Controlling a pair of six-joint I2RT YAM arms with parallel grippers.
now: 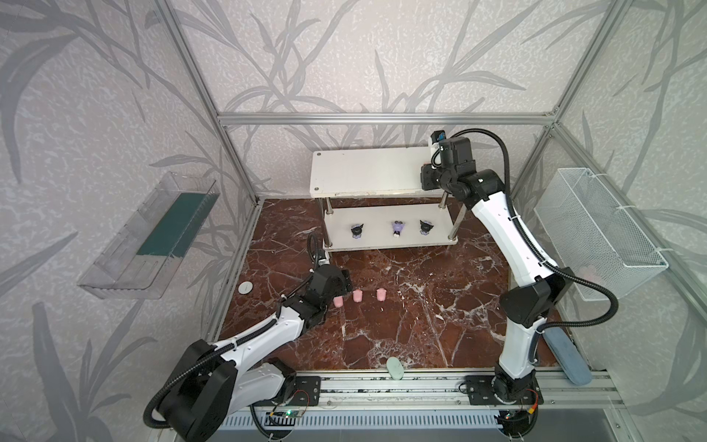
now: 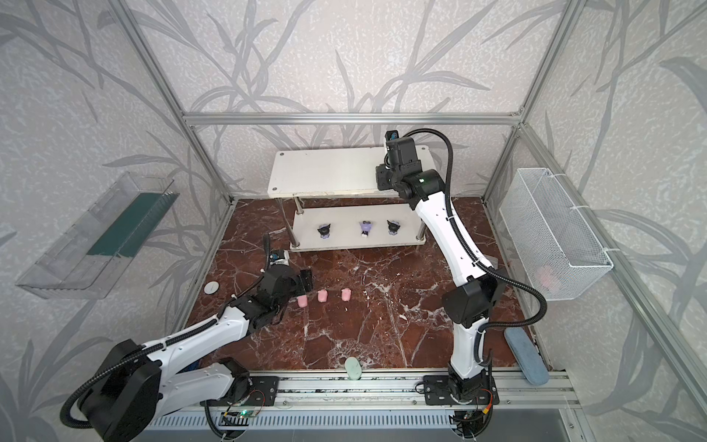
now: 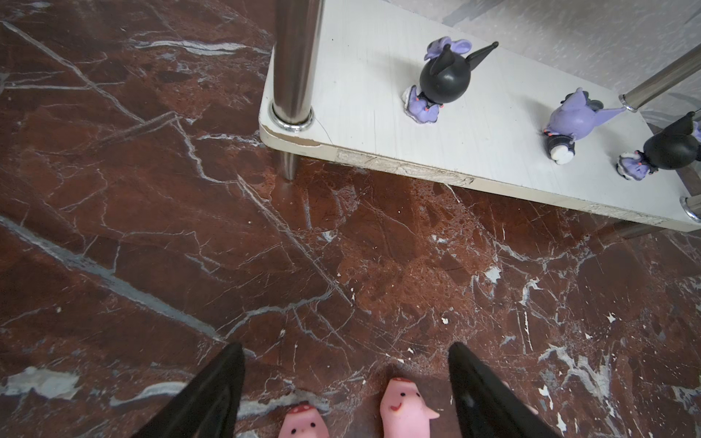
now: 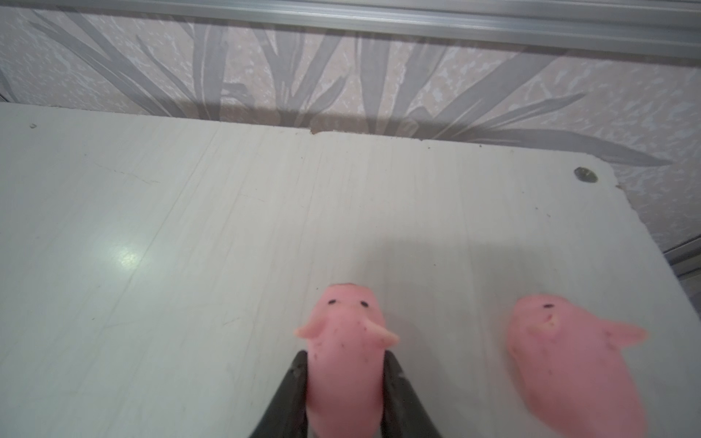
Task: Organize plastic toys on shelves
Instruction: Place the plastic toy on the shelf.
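Note:
The shelves (image 1: 367,172) stand at the back, a white two-tier rack on chrome posts. On the lower board (image 3: 474,125) stand three small figurines: black with lilac (image 1: 358,230), purple (image 1: 398,228), black with lilac (image 1: 425,226). Three pink pig toys lie in a row on the marble floor (image 1: 338,302) (image 1: 357,296) (image 1: 380,294). My left gripper (image 3: 345,349) hangs open over the row's left end, with two pigs (image 3: 303,423) (image 3: 404,407) between its fingers, untouched. My right gripper (image 4: 346,356) is shut on a pink pig (image 4: 343,322) at the top board's right end, beside another pig (image 4: 569,352) lying there.
A clear plastic tray (image 1: 153,237) hangs on the left wall and a white wire mesh basket (image 1: 597,229) on the right wall. A white disc (image 1: 246,287) lies left of the left arm. A pale green oval (image 1: 395,368) and a long blue-grey pad (image 1: 566,356) lie at the front.

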